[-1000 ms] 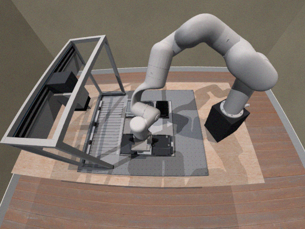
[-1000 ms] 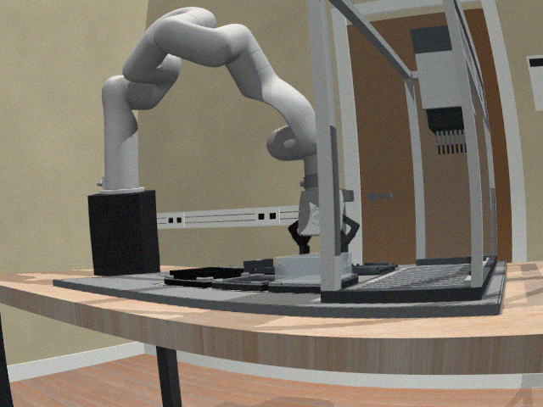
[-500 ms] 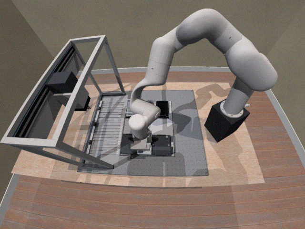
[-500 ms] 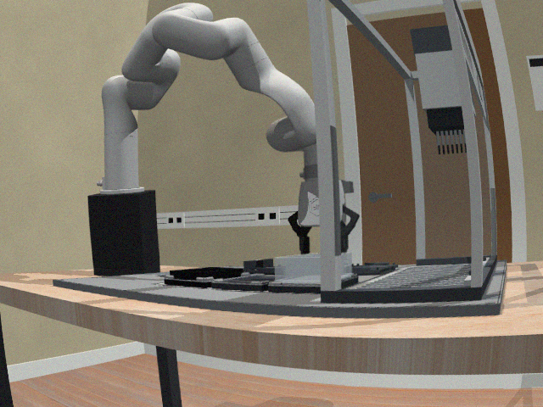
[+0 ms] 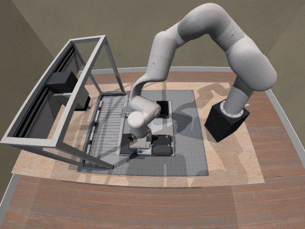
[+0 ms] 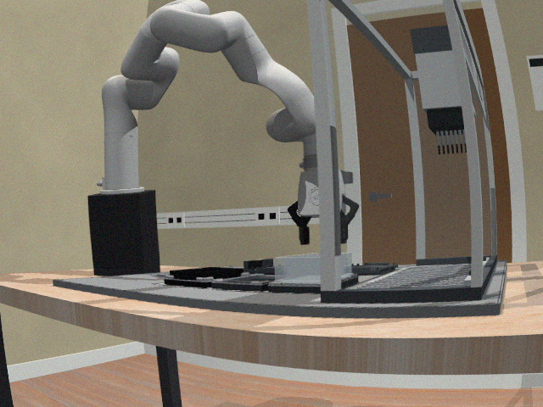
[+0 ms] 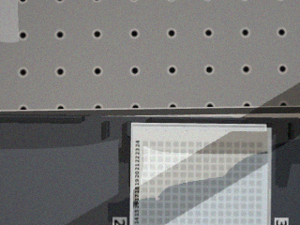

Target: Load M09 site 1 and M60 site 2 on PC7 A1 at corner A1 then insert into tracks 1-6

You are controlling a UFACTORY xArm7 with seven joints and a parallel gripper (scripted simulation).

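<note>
I see a pale plate with a fine grid of small wells (image 7: 202, 178) filling the lower right of my wrist view; column numbers run up its left edge to 24, so I take it for M60, the 384-well plate. It lies on the dark carrier PC7 (image 7: 61, 187), and small white labels reading 2 (image 7: 120, 221) and 3 (image 7: 280, 221) show at the plate's lower left and lower right. I cannot tell from these views whether it is seated flat inside the locators. A diagonal shadow crosses its top.

In the exterior view another plate reads as a pale block (image 6: 302, 264) in a nest nearer the camera than the carrier, partly behind the near post of the instrument frame (image 6: 327, 175). The jaws stand fully spread and hold nothing; the gripper (image 6: 321, 236) hangs directly above M60, apart from it, with one dark finger (image 6: 304, 231) showing left of the post.

From the top view, the carrier (image 5: 162, 148) lies on the grey apron (image 5: 192, 152) just right of the loading rails (image 5: 108, 123). A dark nest with a dark plate (image 5: 163, 108) sits farther back, beside the arm's wrist. The perforated grey surface spreads beyond the carrier's far edge in my wrist view. The arm's black pedestal (image 5: 216, 128) stands at the right of the bench (image 5: 246, 172).
</note>
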